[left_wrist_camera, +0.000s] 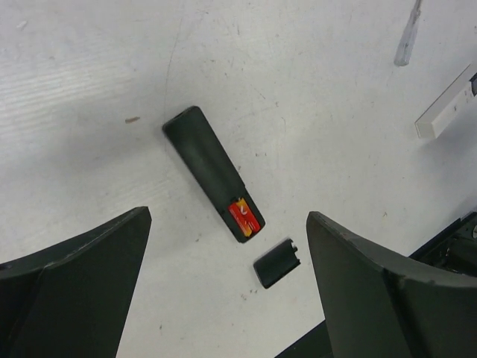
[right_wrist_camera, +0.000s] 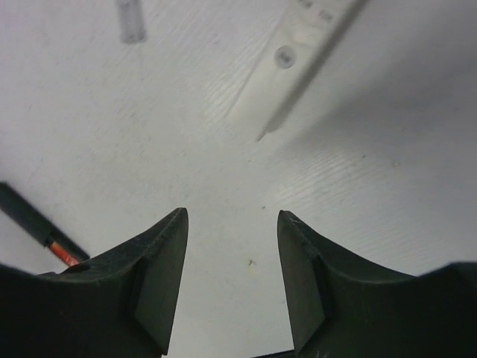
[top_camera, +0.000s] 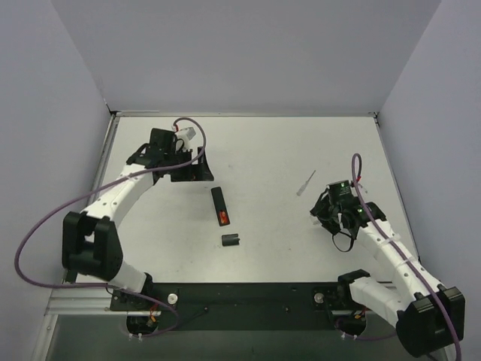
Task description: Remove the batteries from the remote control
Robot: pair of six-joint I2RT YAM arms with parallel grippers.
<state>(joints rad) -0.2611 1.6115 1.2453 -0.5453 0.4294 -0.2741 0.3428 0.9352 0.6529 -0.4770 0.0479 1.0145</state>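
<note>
Your left gripper (left_wrist_camera: 227, 216) hangs over the far left of the table (top_camera: 301, 143), its fingers spread wide and released. To its right, near the middle of the table, the black remote control (top_camera: 219, 204) lies flat, its long axis running far to near. The batteries (left_wrist_camera: 244, 218) sit in the open compartment at its near end, showing red and yellow; you cannot tell how many there are. The small black cover (top_camera: 231, 241) lies just nearer, apart from the remote control. Farther right lies a thin clear-handled tool (top_camera: 305, 183). Your right gripper (right_wrist_camera: 232, 216) hovers low over the right side of the table, its fingers parted and gripping nothing.
</note>
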